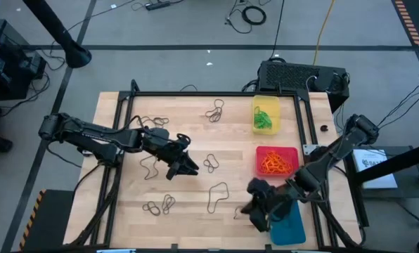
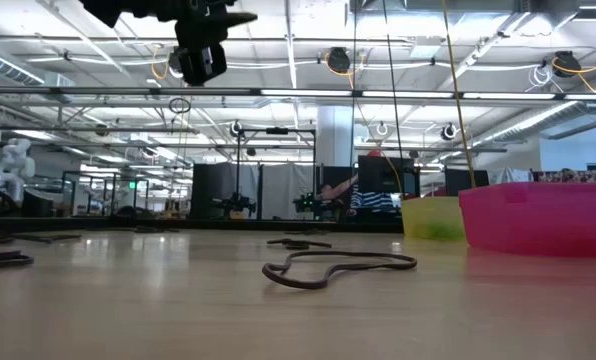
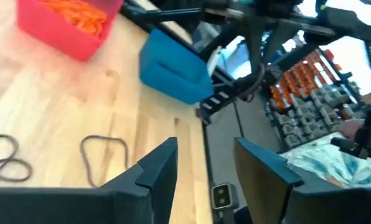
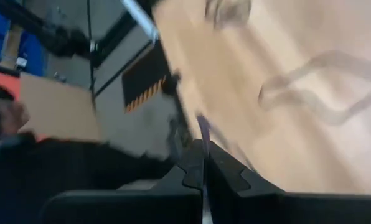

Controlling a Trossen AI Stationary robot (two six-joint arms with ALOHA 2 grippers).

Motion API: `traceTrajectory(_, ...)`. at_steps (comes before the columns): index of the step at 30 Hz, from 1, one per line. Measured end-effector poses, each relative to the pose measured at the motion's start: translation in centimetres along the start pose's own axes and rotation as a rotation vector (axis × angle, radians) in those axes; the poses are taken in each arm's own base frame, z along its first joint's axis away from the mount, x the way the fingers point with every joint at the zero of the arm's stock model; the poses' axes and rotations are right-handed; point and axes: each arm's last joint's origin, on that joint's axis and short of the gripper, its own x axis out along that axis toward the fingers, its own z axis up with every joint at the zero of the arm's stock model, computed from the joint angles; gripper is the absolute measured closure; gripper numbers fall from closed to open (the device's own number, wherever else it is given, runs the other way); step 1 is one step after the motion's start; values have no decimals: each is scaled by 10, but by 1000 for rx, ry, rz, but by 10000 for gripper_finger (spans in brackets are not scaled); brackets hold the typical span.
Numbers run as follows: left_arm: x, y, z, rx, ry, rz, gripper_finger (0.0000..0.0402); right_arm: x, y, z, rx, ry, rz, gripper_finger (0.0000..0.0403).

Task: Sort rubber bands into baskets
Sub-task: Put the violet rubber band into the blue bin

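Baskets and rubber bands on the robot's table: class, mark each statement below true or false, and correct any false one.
1. The red basket holds orange rubber bands. True.
2. The yellow basket holds dark bands. False: it holds green bands.
3. Dark rubber bands lie loose on the wooden table. True.
4. The left gripper has its jaws shut. False: they stand open, with nothing between them.
5. The right gripper is over the yellow basket. False: it is low at the table's near edge, beside the blue basket, jaws shut.
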Motion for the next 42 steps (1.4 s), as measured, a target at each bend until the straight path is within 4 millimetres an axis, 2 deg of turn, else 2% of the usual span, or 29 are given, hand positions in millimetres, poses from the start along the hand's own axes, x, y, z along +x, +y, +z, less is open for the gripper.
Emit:
traceTrajectory(5, -2, 5, 3, -4, -28, 38, 240, -8, 7, -29, 176, 140, 8, 403)
traceTrajectory(13, -7, 15, 16, 1, -147, 118, 240, -25, 18, -73, 369, 264, -6, 403)
traceTrajectory(21, -14, 21, 30, 30, -245, 128, 239, -41, 18, -104, 449, 339, -80, 402)
traceTrajectory(30, -17, 25, 33, 26, -266, 150, 239, -46, 5, -111, 399, 341, -218, 402)
traceTrajectory(42, -17, 27, 34, 18, -290, 185, 239, -43, -4, -104, 265, 332, -278, 403)
